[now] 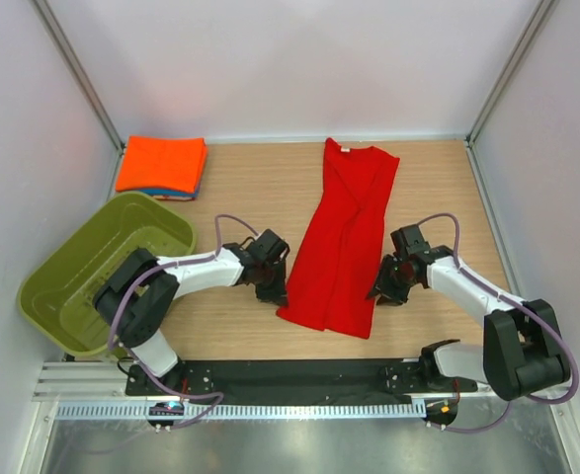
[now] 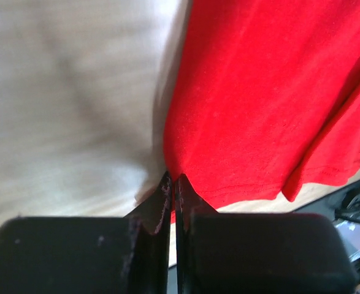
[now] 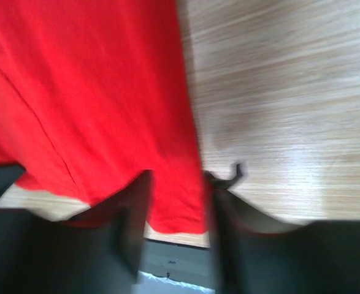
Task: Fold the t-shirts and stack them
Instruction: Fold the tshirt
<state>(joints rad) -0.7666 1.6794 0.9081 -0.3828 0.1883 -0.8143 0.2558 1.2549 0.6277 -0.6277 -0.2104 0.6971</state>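
Top view, red t-shirt [image 1: 344, 237]: lies lengthways on the tabletop [image 1: 240, 188], folded into a long narrow strip, collar at the far end, hem towards the arms.
Top view, neck label [image 1: 346, 149]: small white patch at the collar.
Top view, orange t-shirt [image 1: 161, 163]: folded, at the far left corner of the tabletop, well apart from the red one.
Top view, blue t-shirt [image 1: 174, 194]: only a thin edge shows under the orange one's near side.
Top view, basket [image 1: 47, 296]: olive green, at the left edge, near the left arm's base, just beside the folded pile.
Top view, left tool [image 1: 273, 291]: down at the left near corner of the red t-shirt's hem.
Top view, right tool [image 1: 381, 291]: down at the right side of the same shirt, near the hem.

Left wrist view, left tool [image 2: 172, 184]: fingertips pressed together, a corner of the red hem pinched between them.
Left wrist view, red t-shirt [image 2: 265, 92]: fills the right half, its hem edge running towards the fingertips.
Left wrist view, tabletop [image 2: 63, 92]: pale wood, blurred, on the left.

Right wrist view, right tool [image 3: 176, 196]: jaws apart, blurred, astride the shirt's right edge; cloth lies flat in the gap, not squeezed.
Right wrist view, red t-shirt [image 3: 88, 92]: covers the left half, hem at the near side.
Right wrist view, tabletop [image 3: 278, 92]: bare wood to the right of the cloth.
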